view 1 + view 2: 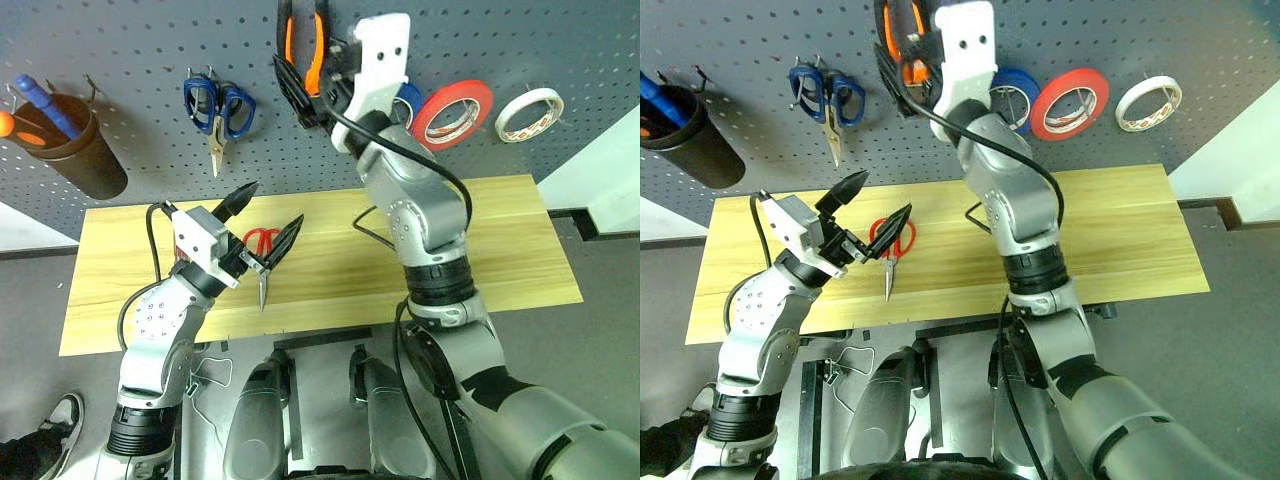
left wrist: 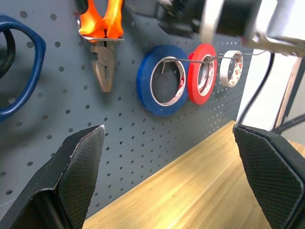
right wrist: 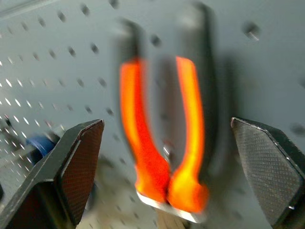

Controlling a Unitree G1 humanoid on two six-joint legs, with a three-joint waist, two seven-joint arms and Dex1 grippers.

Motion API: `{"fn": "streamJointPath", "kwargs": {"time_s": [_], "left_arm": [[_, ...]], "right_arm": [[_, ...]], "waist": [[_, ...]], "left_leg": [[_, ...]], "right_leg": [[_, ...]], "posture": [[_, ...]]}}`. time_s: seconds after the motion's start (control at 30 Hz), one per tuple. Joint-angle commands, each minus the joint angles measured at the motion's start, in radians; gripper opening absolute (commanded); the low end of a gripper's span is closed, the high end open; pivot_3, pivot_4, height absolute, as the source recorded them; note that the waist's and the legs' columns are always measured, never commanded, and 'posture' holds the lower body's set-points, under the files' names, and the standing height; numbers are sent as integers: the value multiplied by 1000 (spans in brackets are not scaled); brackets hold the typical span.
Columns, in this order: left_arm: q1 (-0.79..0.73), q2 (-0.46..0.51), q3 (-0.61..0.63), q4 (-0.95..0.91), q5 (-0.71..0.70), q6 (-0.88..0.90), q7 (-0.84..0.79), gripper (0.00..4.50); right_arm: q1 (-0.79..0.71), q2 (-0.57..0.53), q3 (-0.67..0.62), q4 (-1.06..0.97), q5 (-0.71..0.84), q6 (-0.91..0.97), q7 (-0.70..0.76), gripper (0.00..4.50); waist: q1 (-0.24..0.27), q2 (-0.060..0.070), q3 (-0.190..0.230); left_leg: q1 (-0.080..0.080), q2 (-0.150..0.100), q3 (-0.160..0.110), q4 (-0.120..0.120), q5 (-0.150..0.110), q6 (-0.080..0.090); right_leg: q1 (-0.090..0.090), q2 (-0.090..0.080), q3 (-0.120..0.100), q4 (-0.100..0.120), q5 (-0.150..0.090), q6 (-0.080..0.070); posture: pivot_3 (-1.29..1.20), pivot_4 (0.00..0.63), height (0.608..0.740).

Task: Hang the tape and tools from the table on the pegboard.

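Two open grippers are what I'm watching: my right gripper point(image 3: 167, 176) is hovering spread before the pliers point(image 1: 303, 45) hanging on the pegboard point(image 1: 120, 40), left of the cream tape point(image 1: 529, 113), while my left gripper point(image 1: 268, 222) is gaping, empty, above the red scissors point(image 1: 890, 250) lying on the table point(image 1: 500, 250).

Even, bright light falls across the pegboard point(image 1: 120, 40) and table point(image 1: 500, 250), shadows soft; the pliers point(image 3: 164, 138) smear with motion blur in the right wrist view, other views sharp.
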Motion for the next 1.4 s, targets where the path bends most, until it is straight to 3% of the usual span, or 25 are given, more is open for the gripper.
{"fn": "streamJointPath", "kwargs": {"time_s": [0.03, 0.17, 0.53, 0.73, 0.87, 1.0, 1.1, 1.27, 1.4], "left_arm": [[-44, 8, 12, 20, 4, -55, -22, 4500], [-103, -2, 12, 106, 19, -112, -36, 4500], [-205, -22, -8, 254, 26, -200, -95, 4500], [-91, 39, 1, 196, 17, -155, -128, 4500], [29, 79, -5, 87, 42, 42, -30, 4500], [82, 91, -55, -4, 81, 318, 105, 4500], [97, -8, -137, -16, 220, 496, 324, 4500], [51, -167, -135, 22, 332, 761, 578, 4500], [17, -244, -112, 33, 337, 924, 633, 4500]], "right_arm": [[37, -32, 8, -169, 13, 55, 19, 4485], [87, -72, 13, -236, 7, 85, 39, 4485], [178, -161, -11, -380, 23, 175, 74, 4485], [414, -411, -183, -676, 335, 432, 279, 4485], [632, -551, -318, -815, 528, 541, 362, 4485], [725, -613, -236, -849, 507, 560, 331, 4485], [689, -532, -155, -777, 420, 536, 204, 4485], [669, -476, -93, -771, 391, 536, 141, 4485], [663, -438, -67, -787, 403, 557, 109, 4485]], "waist": [[9, 0, -6], [14, 0, -42], [17, -5, -126], [14, -2, -152], [14, -1, -158], [13, -1, -158], [14, -1, -158], [18, -1, -157], [17, -1, -155]], "left_leg": [[0, 0, 0, -2, 0, 0], [-8, 0, 0, -5, 4, -8], [-8, -1, -1, -4, 1, -2], [4, -1, -1, -5, -2, 2], [8, 1, -2, -5, -3, 3], [18, 1, -1, -6, -4, 4], [23, 2, -2, -5, -4, 4], [21, 2, -3, -4, -4, 4], [19, 1, -3, -5, -5, 6]], "right_leg": [[0, 0, -1, -2, 0, 0], [-5, 1, -3, -8, 0, 0], [-1, 1, -4, -13, 2, 3], [14, 1, -5, -19, 2, 4], [19, 2, -5, -23, 3, 3], [27, 2, -4, -25, 2, -1], [33, 2, -4, -28, 3, -3], [31, 1, -3, -28, 5, -4], [30, 1, -3, -27, 3, -1]], "posture": [[71, 233, 716], [70, 179, 716], [58, 104, 716], [47, 101, 716], [39, 123, 716], [46, 153, 716], [50, 193, 716], [59, 229, 716], [57, 251, 716]]}}
